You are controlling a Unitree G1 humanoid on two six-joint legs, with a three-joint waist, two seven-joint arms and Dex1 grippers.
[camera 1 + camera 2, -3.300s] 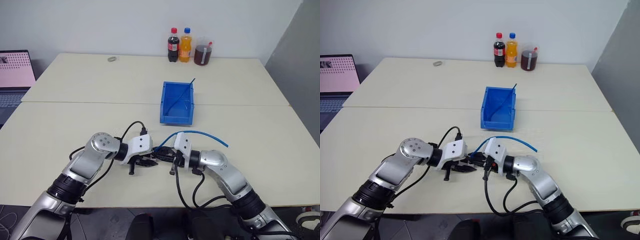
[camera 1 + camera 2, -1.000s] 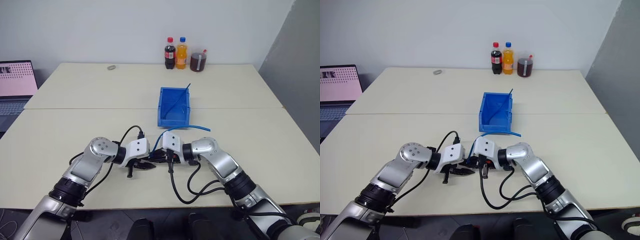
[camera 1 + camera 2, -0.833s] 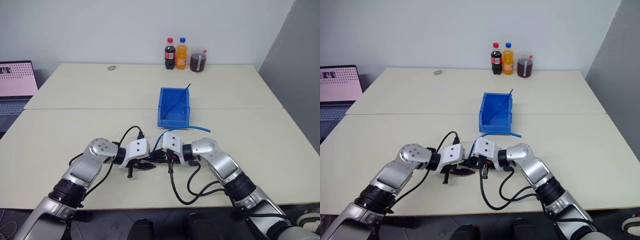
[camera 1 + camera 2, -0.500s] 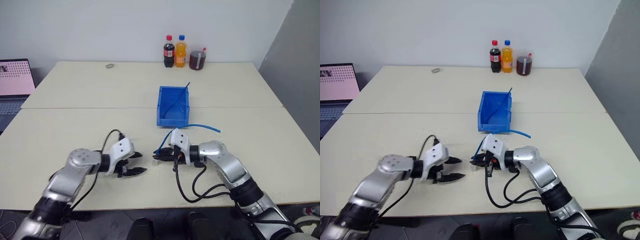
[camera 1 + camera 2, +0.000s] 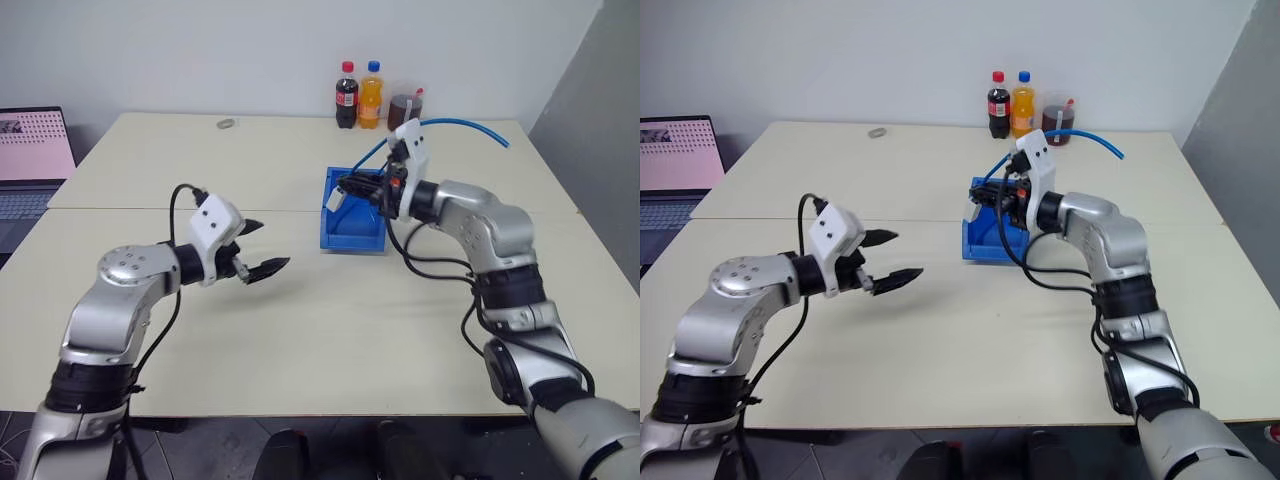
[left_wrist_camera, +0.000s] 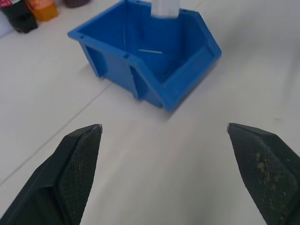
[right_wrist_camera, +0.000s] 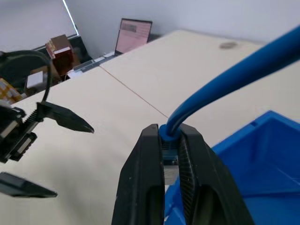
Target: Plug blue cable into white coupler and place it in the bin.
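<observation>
My right gripper (image 5: 352,187) is clenched on the blue cable (image 5: 455,125), close to its plug end. I hold it in the air above the bin (image 5: 355,222), over the rear part of it. The white coupler (image 5: 337,200) hangs at the tip of the cable, just under my fingers, so I judge that the plug already sits in it. The free length of the cable rises from my grip and arcs away toward 2 o'clock, over the table (image 5: 300,330), with its far end near the bottles (image 5: 358,95).

My left gripper (image 5: 255,250) is released, with its two black fingers spread wide and nothing between them. It hovers over the bare table at 8 o'clock from the bin, well apart from it, and it points toward the bin.

The step in hand is the last one: putting the joined cable and coupler into the bin. A thin darker blue strand (image 5: 363,190) already leans inside the bin, against its rear corner.

For the next move I need to open the right gripper right here, without going lower, and let the coupler drop into the bin. The long free end is my worry. It is springy and stands out far beyond the rim, so it may pull the coupler out again or stay hanging over the edge.
</observation>
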